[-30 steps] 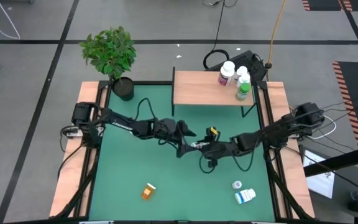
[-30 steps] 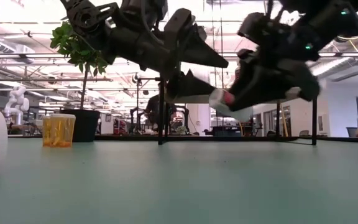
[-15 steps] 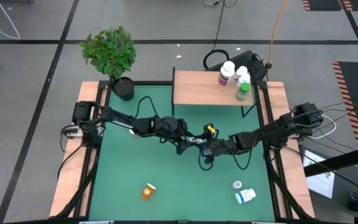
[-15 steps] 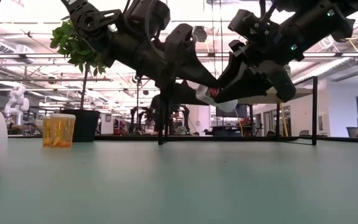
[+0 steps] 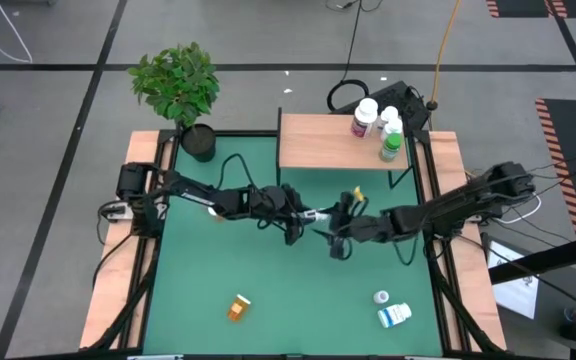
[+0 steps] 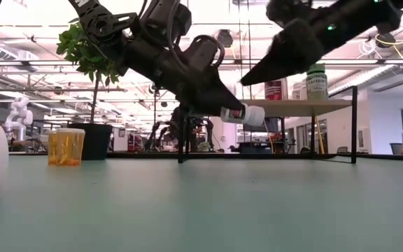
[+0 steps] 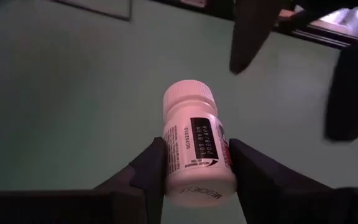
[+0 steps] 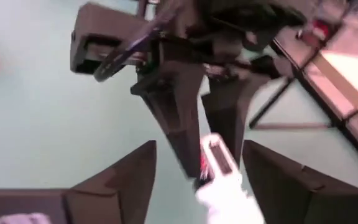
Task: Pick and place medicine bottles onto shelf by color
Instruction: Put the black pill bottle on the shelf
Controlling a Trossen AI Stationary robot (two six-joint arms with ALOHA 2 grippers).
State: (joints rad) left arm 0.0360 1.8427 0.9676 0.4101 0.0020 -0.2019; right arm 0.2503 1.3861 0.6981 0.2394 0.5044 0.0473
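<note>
My left gripper [image 5: 313, 214] is over the middle of the green table, shut on a small white bottle [image 7: 193, 155] with a white cap [image 7: 189, 95]. In the low view the bottle [image 6: 244, 114] hangs well above the table. My right gripper [image 5: 336, 228] is open and empty just to the right of the bottle. Its fingers [image 8: 124, 177] stand on either side of the bottle's cap end [image 8: 219, 177], apart from it. The light-wood shelf [image 5: 318, 145] stands at the far edge. It carries a dark-labelled bottle [image 5: 365, 118], a white one [image 5: 389, 119] and a green one [image 5: 391, 148]. My left gripper pinches the white bottle's body [image 7: 173, 163] between its two fingers [image 7: 149, 167], on the half toward the bottle's bottom. The fingers come from the table's left, slanting down, and lie along the bottle. The cap points away from the gripper. The bottle is lifted clear, nearly level.
An amber bottle [image 5: 238, 307] lies near the front edge at the left. A blue-labelled bottle [image 5: 395, 316] and a small white one [image 5: 381, 297] lie at the front right. A potted plant [image 5: 180, 88] stands at the far left corner. Wooden rails edge both sides.
The white bottle has passed from my right gripper to my left. My left gripper has moved a little toward the far edge and shut on it. My right gripper has let go and drawn back up. The bottle has stayed clear of the table.
</note>
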